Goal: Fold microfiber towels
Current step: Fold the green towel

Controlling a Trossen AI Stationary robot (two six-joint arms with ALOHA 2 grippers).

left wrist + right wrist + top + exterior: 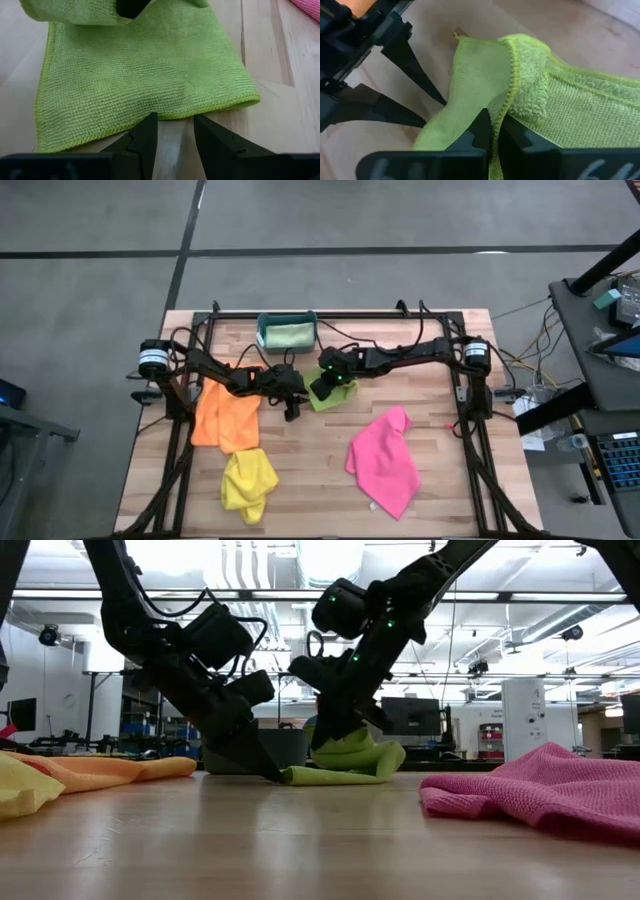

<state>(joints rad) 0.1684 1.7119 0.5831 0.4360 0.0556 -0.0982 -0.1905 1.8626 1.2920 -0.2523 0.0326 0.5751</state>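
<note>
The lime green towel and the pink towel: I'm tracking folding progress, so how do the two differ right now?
The lime green towel is partly folded over on itself and pinched by the shut right hand; the pink towel lies loose and rumpled, untouched. The lime one sits mid-table between both arms, with the left hand at its edge; the pink one lies nearer the front right. Both are microfiber cloths on the wooden table.

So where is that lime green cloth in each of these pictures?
High view: lime towel mid-table, under the right gripper.
Low view: centre, on the wood.
Left wrist view: fills the upper half.
Right wrist view: centre and right.
Shared landmark: the right gripper pinching it.
</note>
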